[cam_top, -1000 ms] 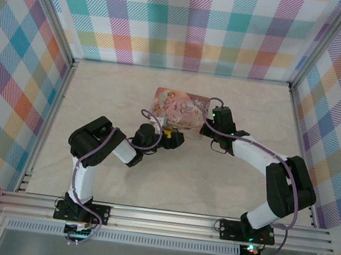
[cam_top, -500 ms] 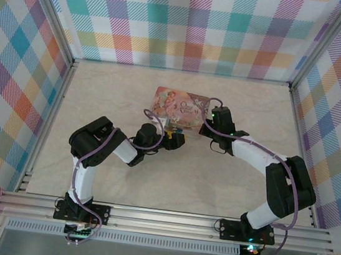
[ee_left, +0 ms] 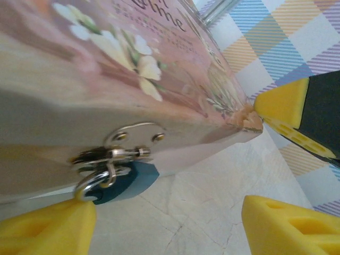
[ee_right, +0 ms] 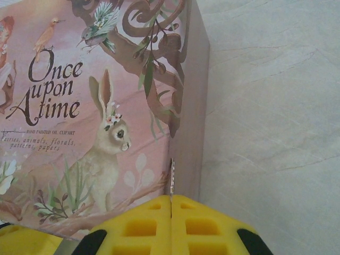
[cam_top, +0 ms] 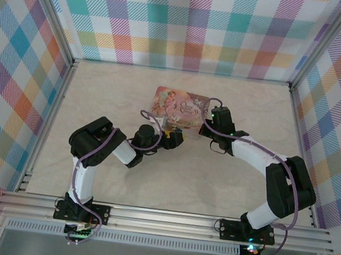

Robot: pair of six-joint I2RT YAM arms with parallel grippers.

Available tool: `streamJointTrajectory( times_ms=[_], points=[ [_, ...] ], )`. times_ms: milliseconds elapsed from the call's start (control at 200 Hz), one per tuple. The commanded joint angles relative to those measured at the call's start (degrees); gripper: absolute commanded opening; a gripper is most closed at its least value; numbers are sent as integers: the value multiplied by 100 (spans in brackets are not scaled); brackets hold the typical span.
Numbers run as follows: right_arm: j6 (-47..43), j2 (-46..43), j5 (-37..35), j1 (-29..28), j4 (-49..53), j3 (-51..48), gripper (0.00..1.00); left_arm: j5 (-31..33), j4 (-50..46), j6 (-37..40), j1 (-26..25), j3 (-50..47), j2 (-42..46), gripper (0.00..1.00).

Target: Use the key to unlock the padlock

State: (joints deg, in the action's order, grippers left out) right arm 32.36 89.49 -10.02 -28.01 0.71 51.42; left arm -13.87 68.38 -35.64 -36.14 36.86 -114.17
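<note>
The padlock (ee_left: 125, 183) hangs from the tin's (ee_left: 106, 64) clasp (ee_left: 133, 139) just ahead of the left gripper (ee_left: 170, 228), whose fingers (ee_left: 48, 228) stand apart. The right gripper (ee_right: 171, 226), clamped on the key (ee_right: 171, 178) pointing straight out ahead, faces the tin's corner.

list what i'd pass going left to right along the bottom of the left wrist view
left jaws' yellow foam pad → small dark blue padlock with a metal shackle → bare marbled beige tabletop → other yellow foam pad
</note>
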Motion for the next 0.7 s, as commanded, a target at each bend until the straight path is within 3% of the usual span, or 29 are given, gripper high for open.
streamJointTrajectory(
  times_ms=[0, 450, 695],
  points=[
    [-38, -170, -17, -56, -59, -24, 0, 91, 685, -180, 98, -185, -59, 72],
    [-10, -155, 0, -55, -71, 1, 0, -720, 1028, -327, 125, -21, -353, 67],
    [-10, -182, -13, -55, -54, -26, 0, -450, 1085, -316, 134, -37, -404, 76]
  ],
)
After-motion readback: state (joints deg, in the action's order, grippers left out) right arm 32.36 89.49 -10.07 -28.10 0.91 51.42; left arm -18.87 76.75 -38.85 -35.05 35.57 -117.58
